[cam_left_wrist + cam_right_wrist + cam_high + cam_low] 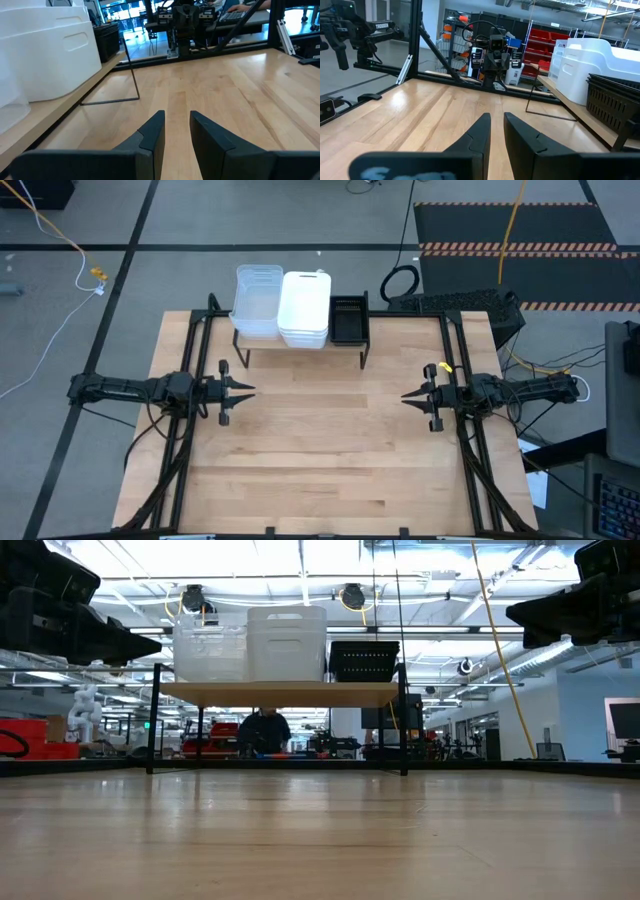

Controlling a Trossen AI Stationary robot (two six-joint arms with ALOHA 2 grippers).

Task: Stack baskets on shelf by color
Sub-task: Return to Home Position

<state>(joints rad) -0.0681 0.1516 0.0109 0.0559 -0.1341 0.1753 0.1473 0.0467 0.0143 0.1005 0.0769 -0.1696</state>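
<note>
The shelf (280,693) stands at the far edge of the wood table (320,470), carrying three stacks side by side: clear baskets (258,302) on the left, white baskets (304,310) in the middle, black perforated baskets (349,320) on the right; the left gripper (248,390) hovers over the table's left side, jaws a narrow slit apart and empty; the right gripper (408,397) faces it from the right side, likewise barely parted, holding nothing

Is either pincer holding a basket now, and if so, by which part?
Nothing is held. The left pincer and the right pincer are empty above the table; the baskets stand on the shelf.
</note>
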